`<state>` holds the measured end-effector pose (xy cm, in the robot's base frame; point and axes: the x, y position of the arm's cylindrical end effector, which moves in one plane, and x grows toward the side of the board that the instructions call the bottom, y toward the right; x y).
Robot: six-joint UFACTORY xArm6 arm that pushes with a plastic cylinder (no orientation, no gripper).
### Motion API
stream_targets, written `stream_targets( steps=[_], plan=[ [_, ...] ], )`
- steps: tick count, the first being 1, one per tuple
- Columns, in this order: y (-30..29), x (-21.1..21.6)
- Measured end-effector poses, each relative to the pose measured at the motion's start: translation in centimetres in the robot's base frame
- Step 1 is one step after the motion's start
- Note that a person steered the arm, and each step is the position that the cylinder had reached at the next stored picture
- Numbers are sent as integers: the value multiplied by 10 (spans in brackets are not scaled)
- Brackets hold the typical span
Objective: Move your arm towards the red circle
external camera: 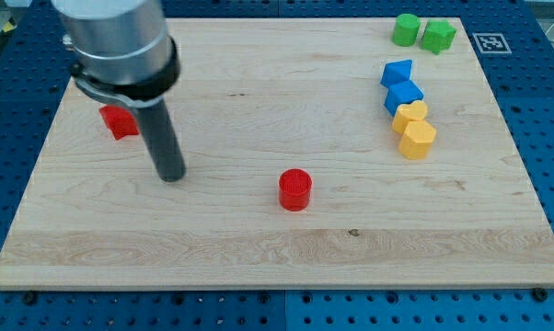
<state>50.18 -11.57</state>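
- A pale wooden board (pixel 259 239) with fine grain lines is lying on a blue pegboard bench (pixel 553 119) dotted with small holes.
- The arm's grey metal body (pixel 116 41) is hanging in at the view's top left, and a straight dark rod (pixel 162 138) with a smooth, matte surface is pointing down from it.
- My tip (pixel 172 176) is resting on the bare wood in the left half of the board, touching no block. There are no fingers on this arm, only the rod, so nothing is being gripped.
- The red circle (pixel 294 189), a short smooth cylinder with a flat round top, is standing near the board's middle, to the view's right of my tip and slightly lower, with open wood between them.
- A second red block (pixel 118 120), angular in shape, is sitting just to the view's left of the rod, partly hidden by it; its exact shape cannot be made out.
- Two green blocks (pixel 421 31), one a round cylinder and one star-shaped, are sitting side by side and touching at the view's top right.
- Below them, two blue blocks (pixel 400 85) with sharp corners are sitting on the board in a short row, touching each other.
- Two yellow blocks (pixel 413 129), one a lobed heart and one a straight-sided hexagon, are sitting directly under the blue ones and touching.
- A white square tag (pixel 490 41) with a black printed pattern is lying at the board's top right corner.
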Motion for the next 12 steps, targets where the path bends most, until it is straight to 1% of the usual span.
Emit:
stream_targets(
  steps=[1,3,4,5,8,12],
  plan=[
    [19,12],
    [19,13],
    [39,18],
    [72,37],
    [144,44],
    [146,46]
  ],
)
